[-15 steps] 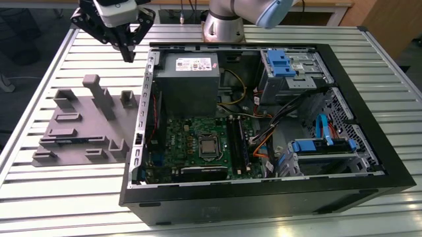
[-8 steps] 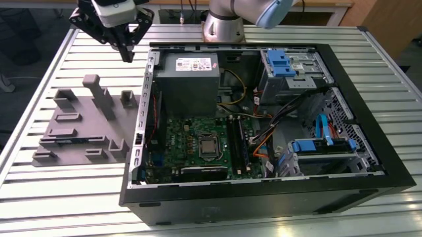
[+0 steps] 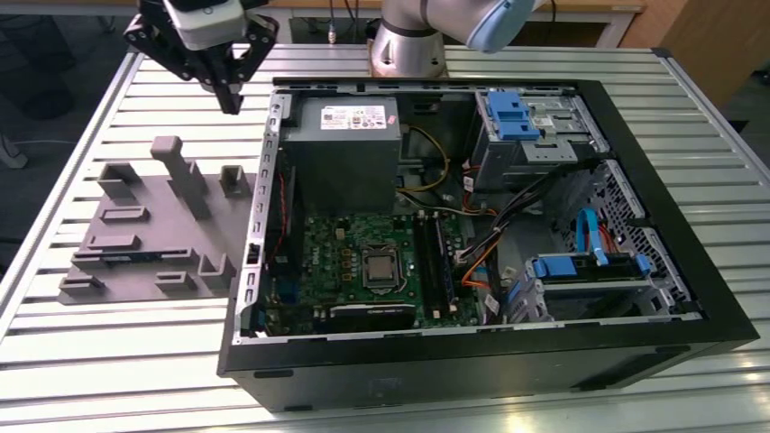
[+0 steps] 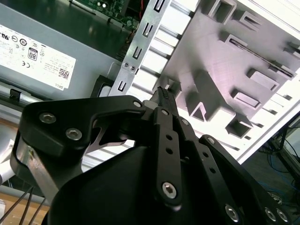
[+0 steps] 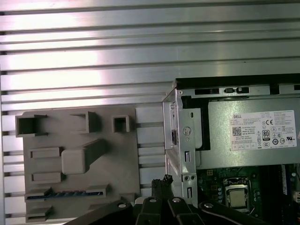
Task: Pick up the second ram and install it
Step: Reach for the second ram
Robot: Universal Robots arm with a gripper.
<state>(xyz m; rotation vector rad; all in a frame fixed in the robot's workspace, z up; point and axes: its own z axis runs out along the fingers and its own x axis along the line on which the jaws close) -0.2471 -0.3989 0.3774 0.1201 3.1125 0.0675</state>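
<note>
One gripper (image 3: 231, 106), fingers together, empty, over the table (image 3: 96, 90) beside the computer case (image 3: 481, 361). The second ram (image 5: 65, 193) lies in a fixture plate (image 3: 169, 244) slot, by the table edge at the exterior view's left. Case holds power supply (image 3: 341, 158), motherboard (image 3: 325, 262).

Workshop scene: a table (image 3: 108, 361) of ribbed aluminium slats is shown brightly lit, with broad bands of glare thrown back from the pale metal. The same slats (image 5: 93, 47) are seen running in long parallel lines in the first wrist view. Beyond the table, a dark grey floor (image 3: 60, 36) is visible at the exterior view's left. A light wooden desktop (image 3: 578, 7) is set along the far side, and a wooden panel (image 3: 722, 41) is seen at the exterior view's right. In the second wrist view, cables (image 4: 279, 154) are seen past the table's edge, against dark ground.
</note>
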